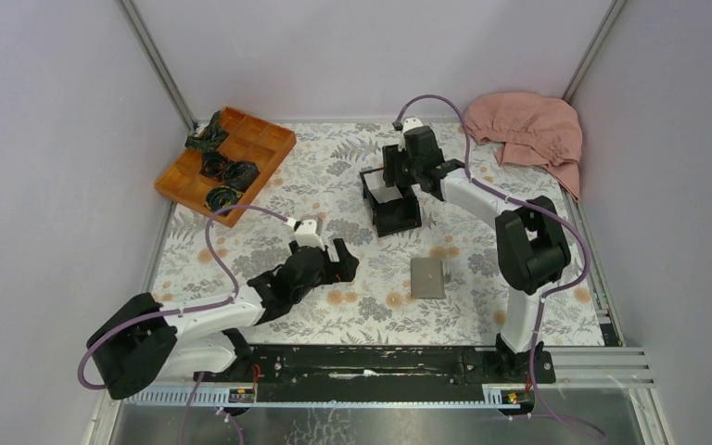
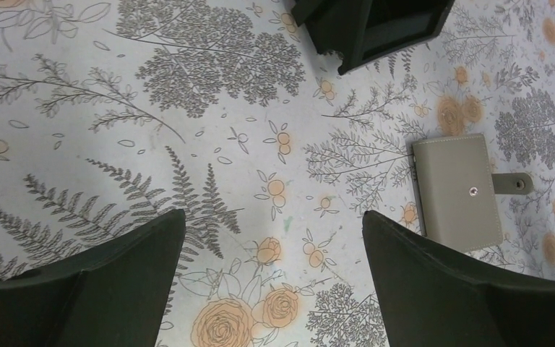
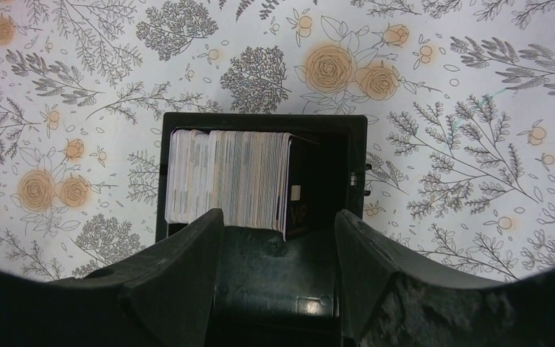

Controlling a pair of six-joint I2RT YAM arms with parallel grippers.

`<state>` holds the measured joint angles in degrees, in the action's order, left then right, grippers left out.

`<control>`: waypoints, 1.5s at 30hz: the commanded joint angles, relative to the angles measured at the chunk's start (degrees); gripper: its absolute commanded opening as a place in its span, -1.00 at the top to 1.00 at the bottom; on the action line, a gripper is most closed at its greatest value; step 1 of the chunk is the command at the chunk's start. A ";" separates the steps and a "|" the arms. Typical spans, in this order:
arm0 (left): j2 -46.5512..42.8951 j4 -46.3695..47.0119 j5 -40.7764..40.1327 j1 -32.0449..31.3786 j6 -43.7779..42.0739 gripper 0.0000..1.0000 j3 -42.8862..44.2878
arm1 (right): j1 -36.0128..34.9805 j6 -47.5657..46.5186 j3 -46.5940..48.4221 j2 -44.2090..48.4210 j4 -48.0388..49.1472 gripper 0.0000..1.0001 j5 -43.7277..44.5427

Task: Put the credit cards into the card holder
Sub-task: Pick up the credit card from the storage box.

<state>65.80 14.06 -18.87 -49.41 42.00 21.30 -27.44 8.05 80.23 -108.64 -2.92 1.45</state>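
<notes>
Right claw [image 3: 278, 217] spread wide, empty, over box [image 3: 332, 123] packed with upright cards [image 3: 231, 177], left claw [image 2: 274, 224] spread wide, empty, closed wallet [image 2: 457, 191] to its right

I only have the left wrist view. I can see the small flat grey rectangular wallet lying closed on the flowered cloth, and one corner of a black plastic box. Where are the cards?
Observer: The thin white credit cards stand on edge as a stack inside the black open plastic box.
Operator: And the right gripper?
Observer: The right gripper hovers open directly above that box, gripping nothing.
Operator: Anything else on the table?
Observer: An orange compartment tray holding dark tangled items sits at the far left corner.
</notes>
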 commanded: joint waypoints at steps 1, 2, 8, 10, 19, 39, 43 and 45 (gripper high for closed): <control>1.94 3.87 -1.62 -1.59 -1.99 -1.00 2.78 | 1.90 2.29 3.24 -1.78 1.04 -0.30 -6.07; 2.42 3.86 -1.65 -1.90 -2.07 -1.00 2.99 | 2.32 2.64 3.34 -2.20 1.39 -0.30 -7.36; 3.99 3.80 -2.11 -2.93 -2.52 -1.00 4.46 | 4.20 4.71 4.78 -4.76 2.10 -0.27 -13.48; 4.25 3.69 -2.38 -3.05 -2.58 -1.00 4.76 | 4.67 5.15 5.30 -5.46 2.23 -0.26 -15.22; 5.00 3.86 -2.67 -3.33 -2.12 -1.00 4.95 | 5.03 6.43 5.53 -6.63 1.87 -0.04 -18.47; 5.05 4.07 -3.09 -3.41 -1.76 -1.00 4.47 | 5.07 7.94 4.98 -4.10 1.90 0.32 -19.21; 4.92 4.20 -3.10 -3.52 -1.61 -1.00 4.22 | 5.04 8.10 4.64 -3.62 2.04 0.36 -19.40; 4.86 4.22 -3.10 -3.53 -1.57 -1.00 4.26 | 5.06 8.12 4.51 -3.26 2.11 0.37 -19.51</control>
<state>70.65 14.57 -20.73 -52.47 40.77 24.64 -22.02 15.31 83.64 -115.39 -1.83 -14.76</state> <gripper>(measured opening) 0.997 0.325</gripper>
